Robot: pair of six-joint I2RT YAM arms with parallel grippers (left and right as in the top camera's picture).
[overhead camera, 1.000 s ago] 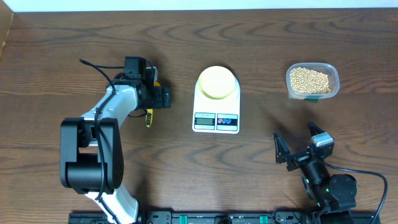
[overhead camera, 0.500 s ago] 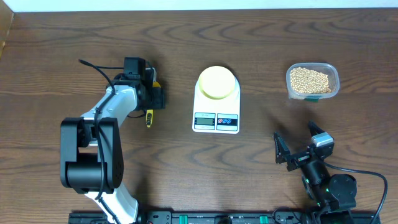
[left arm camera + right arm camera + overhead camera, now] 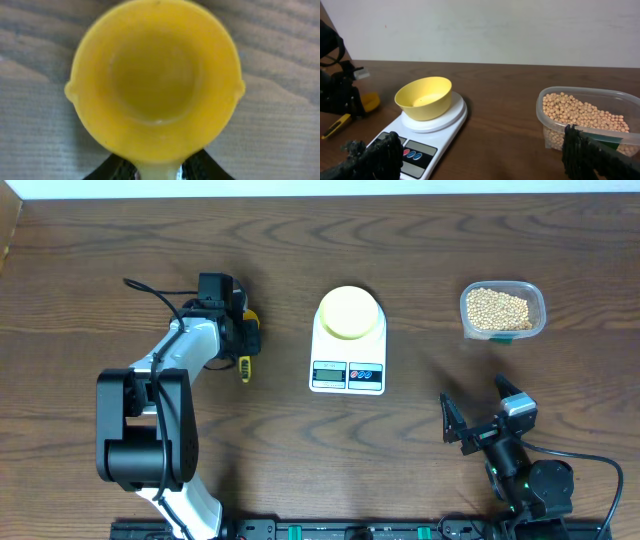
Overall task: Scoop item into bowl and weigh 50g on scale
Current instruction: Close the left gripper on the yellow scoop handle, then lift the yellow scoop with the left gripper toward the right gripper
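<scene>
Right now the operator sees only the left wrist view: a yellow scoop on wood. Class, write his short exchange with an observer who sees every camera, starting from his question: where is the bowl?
Observer: The bowl sits on the scale, to the right of your scoop.
Operator: Is anything in it?
Observer: No. The right wrist view shows it empty.
Operator: And the beans?
Observer: The beans are in a clear tub, further right, past the scale.

Left gripper (image 3: 246,338) jaws close together; right gripper (image 3: 478,412) jaws wide.
</scene>
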